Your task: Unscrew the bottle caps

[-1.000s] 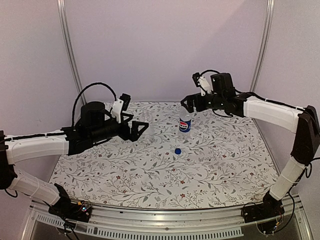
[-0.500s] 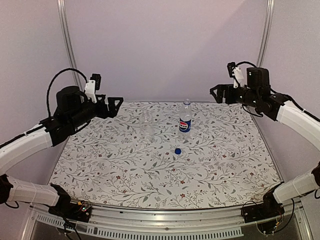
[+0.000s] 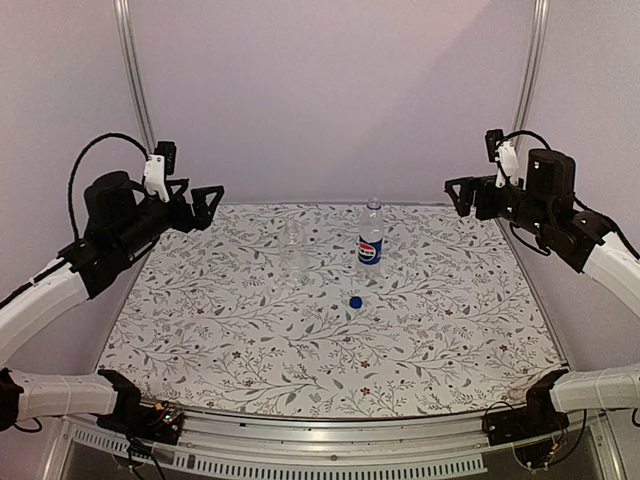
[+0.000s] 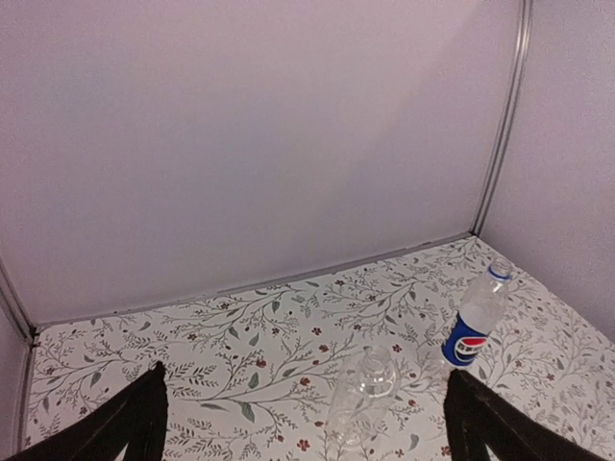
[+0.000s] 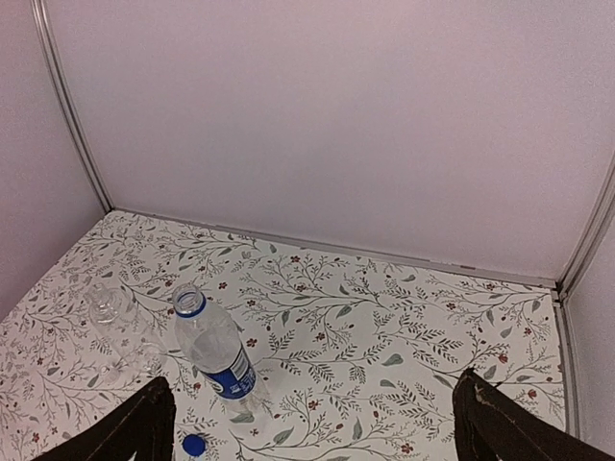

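— Where do the bottles stand?

— Both are upright toward the far edge of the worktop [image 3: 450, 320], about midway along it. The Pepsi bottle [image 3: 370, 236] is on the right and the plain bottle [image 3: 293, 246] is just beside it on the left, not touching.

— And the caps?

— The blue cap [image 3: 355, 301] lies loose nearer the middle of the worktop, in front of the Pepsi bottle. That bottle's neck shows only a blue ring [image 5: 189, 301] around an open mouth. The plain bottle's mouth looks open too, but its cap cannot be made out anywhere.

— Why are the arms placed as they are?

— The unscrewing looks done or nearly so, so neither arm seems needed at the bottles. The left gripper [image 3: 205, 200] hangs high over the far left corner and the right gripper [image 3: 458, 193] high over the far right corner. Each points nearly level, toward the far wall and slightly inward.

— Is either one holding anything?

— No. The fingers [image 4: 144, 423] of both are spread wide, with nothing between them.
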You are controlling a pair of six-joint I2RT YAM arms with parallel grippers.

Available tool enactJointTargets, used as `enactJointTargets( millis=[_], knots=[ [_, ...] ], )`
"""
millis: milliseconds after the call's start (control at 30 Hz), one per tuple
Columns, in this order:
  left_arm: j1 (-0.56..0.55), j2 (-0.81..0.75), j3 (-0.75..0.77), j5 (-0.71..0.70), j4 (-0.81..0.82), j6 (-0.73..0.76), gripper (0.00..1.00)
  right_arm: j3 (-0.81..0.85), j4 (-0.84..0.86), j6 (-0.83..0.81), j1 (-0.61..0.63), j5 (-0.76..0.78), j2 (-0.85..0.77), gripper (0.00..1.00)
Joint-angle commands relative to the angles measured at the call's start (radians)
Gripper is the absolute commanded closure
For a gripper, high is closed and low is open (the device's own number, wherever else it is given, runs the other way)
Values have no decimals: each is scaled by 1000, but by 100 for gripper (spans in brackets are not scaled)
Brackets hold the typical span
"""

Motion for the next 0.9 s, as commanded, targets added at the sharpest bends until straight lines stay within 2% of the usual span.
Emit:
enactJointTargets(
  millis=[0,867],
  knots=[
    [12,-24,-33,14,58,31,0,-43,59,-5,-3,22,-24,1],
    [13,-19,-29,5,29,34,0,-60,78,6,-3,6,2,1]
  ],
)
